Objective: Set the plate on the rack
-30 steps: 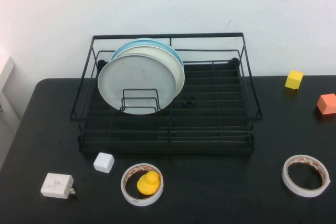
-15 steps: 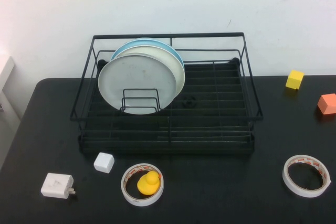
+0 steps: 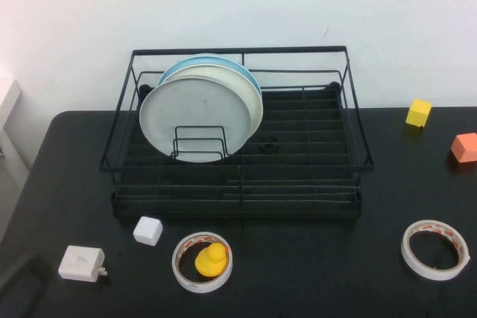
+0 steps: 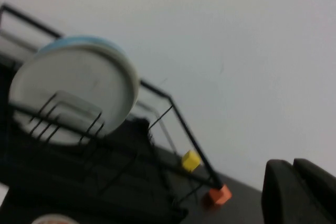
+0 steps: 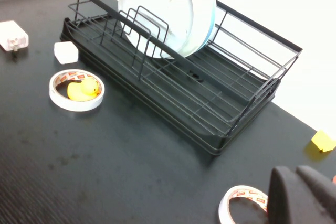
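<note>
The light-grey plate (image 3: 195,117) stands upright in the black wire rack (image 3: 238,193), leaning in the small dividers in front of a cream-white plate (image 3: 255,102) and a light blue plate (image 3: 209,59). It also shows in the left wrist view (image 4: 73,95) and the right wrist view (image 5: 157,9). My left gripper (image 4: 293,165) is shut and empty, high above the table's front left, away from the rack; a dark blur of it shows in the high view (image 3: 22,292). My right gripper (image 5: 295,171) is shut and empty, above the table's right side near a tape roll (image 5: 241,203).
In front of the rack lie a white charger (image 3: 80,264), a white cube (image 3: 147,230) and a tape roll holding a yellow duck (image 3: 203,261). Another tape roll (image 3: 434,249) lies at the front right. A yellow block (image 3: 418,112) and an orange block (image 3: 464,147) sit at the far right.
A dark blur of my left arm has come into the bottom left corner of the high view. The plates and the rack have not moved.
</note>
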